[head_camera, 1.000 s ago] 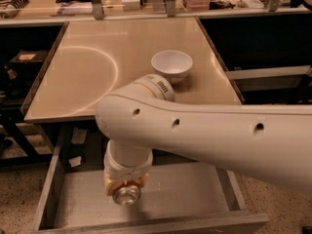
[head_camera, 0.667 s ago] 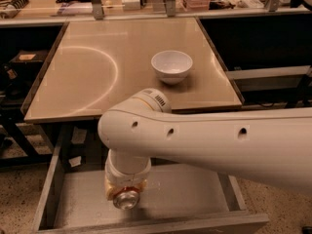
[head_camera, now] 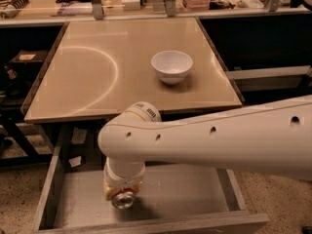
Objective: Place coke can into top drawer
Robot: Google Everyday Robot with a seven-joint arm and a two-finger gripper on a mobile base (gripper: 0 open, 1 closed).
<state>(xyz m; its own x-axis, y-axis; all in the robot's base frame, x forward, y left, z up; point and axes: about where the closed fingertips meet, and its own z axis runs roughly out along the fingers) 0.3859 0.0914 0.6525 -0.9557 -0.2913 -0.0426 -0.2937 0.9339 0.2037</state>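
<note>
The coke can [head_camera: 123,199], red-orange with a silver end facing me, hangs at the tip of my white arm inside the open top drawer [head_camera: 195,191]. My gripper [head_camera: 122,194] points down into the drawer's left half and is shut on the can. The wrist hides most of the fingers. The can sits just above the flat grey drawer bottom and casts a shadow to its right. The drawer is pulled out below the table's front edge.
A white bowl [head_camera: 171,66] stands on the tan table [head_camera: 92,77] toward the back right. My thick white arm [head_camera: 219,140] crosses the right half of the drawer opening. Cluttered shelves line the far side, and dark table legs stand at the left.
The arm has drawn back from the bowl toward the front, and the gripper with the can has sunk slightly deeper into the drawer.
</note>
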